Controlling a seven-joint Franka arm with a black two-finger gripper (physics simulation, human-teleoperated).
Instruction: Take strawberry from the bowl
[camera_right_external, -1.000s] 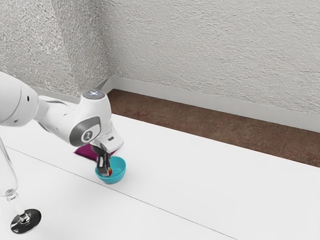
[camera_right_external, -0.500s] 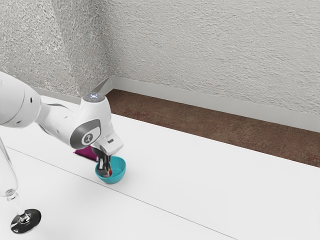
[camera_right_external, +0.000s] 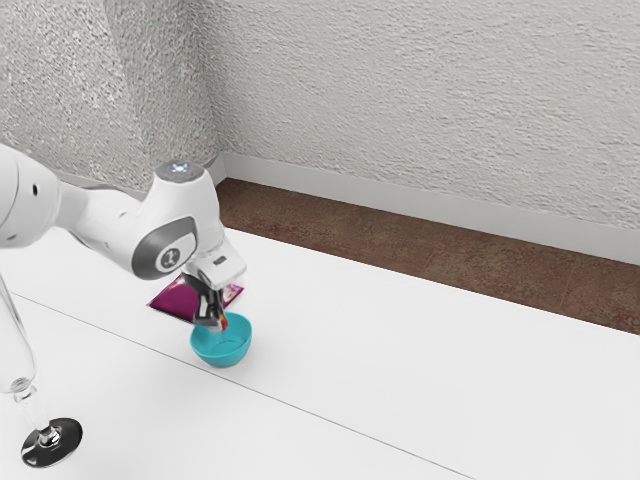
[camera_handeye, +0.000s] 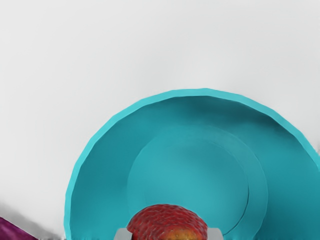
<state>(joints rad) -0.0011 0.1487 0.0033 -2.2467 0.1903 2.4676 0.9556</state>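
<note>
Gripper (camera_right_external: 214, 322) closed on strawberry (camera_handeye: 167, 222), a fingertip each side, parted by the fruit's width. Both just came up; bowl (camera_right_external: 221, 352) hasn't moved, so the grip looks good. Berry's over the bowl, around rim height; needs more lift, then sideways. Packet (camera_right_external: 176, 302) far side, glass (camera_right_external: 52, 443) near, at the exterior view's left.

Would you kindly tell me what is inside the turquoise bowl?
Bare floor and wall show in the bowl. The strawberry, gripped by the claw, hangs above that floor and covers part of it, so whatever lies beneath cannot be seen.
</note>
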